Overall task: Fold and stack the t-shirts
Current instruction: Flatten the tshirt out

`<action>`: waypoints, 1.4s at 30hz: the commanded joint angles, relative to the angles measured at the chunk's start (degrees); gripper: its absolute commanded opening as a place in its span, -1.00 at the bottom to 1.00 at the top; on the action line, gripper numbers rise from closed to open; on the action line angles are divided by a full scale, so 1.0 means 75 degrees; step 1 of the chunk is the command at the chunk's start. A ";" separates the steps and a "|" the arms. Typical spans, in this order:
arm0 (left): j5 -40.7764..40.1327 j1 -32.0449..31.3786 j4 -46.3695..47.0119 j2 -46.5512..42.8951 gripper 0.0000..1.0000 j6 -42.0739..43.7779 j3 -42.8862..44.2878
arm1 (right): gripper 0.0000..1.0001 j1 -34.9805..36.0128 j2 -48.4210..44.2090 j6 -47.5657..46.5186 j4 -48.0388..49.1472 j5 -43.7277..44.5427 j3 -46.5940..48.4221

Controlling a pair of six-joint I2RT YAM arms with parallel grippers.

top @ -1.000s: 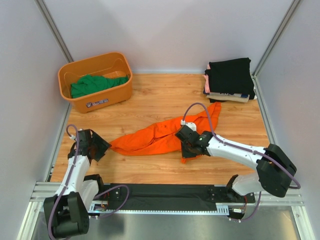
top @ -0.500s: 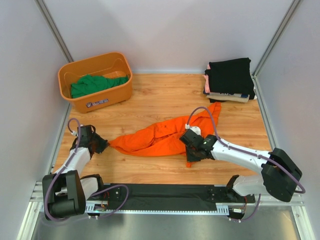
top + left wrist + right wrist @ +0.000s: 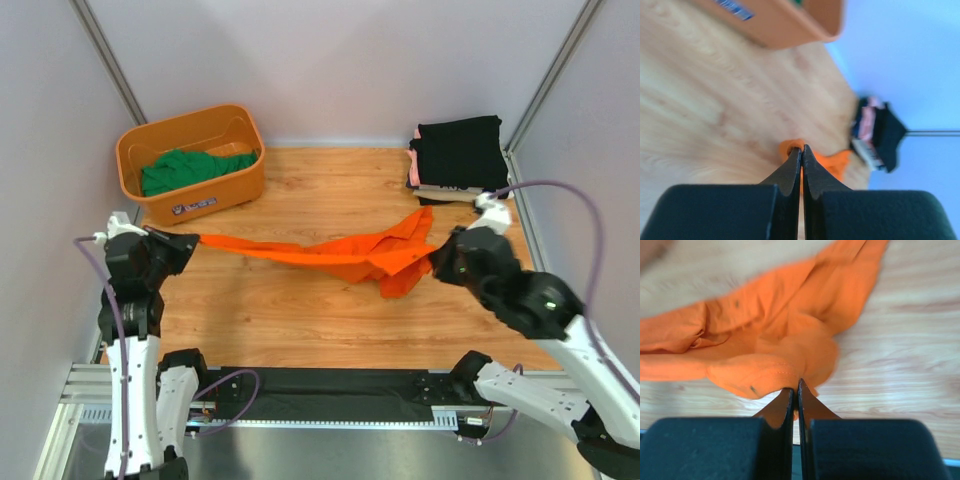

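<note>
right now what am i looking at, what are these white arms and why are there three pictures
These are two robot arms bolted at the near edge of a wooden table. The wide picture comes from a fixed camera above and behind them; the two close-ups come from a camera on each wrist, so the black prongs are that arm's own fingers. The left gripper and the right gripper are both shut on the orange t-shirt, one at each end, stretching it between them. At the back left an orange basket holds a green t-shirt; at the back right sits a stack of folded shirts, black on top.
</note>
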 commanded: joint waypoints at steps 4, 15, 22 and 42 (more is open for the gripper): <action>0.0031 0.0056 -0.1260 -0.0416 -1.00 -0.1595 0.2460 | -1.00 -0.0033 0.0438 -0.0724 -0.2289 0.2326 0.4209; -0.0931 0.0044 -0.1719 -0.0194 -1.00 -0.0755 0.6691 | -1.00 -0.0033 0.0392 -0.2494 -0.1743 0.1732 0.7605; -0.0966 0.0044 -0.2058 0.0251 -1.00 -0.0331 0.7786 | -0.99 -0.0033 0.0543 -0.3290 -0.1110 0.1754 0.8307; 0.0052 0.0091 -0.1355 0.5289 0.64 0.1880 0.3540 | 0.73 -0.3209 0.9530 -0.3341 -0.2030 0.0525 1.0413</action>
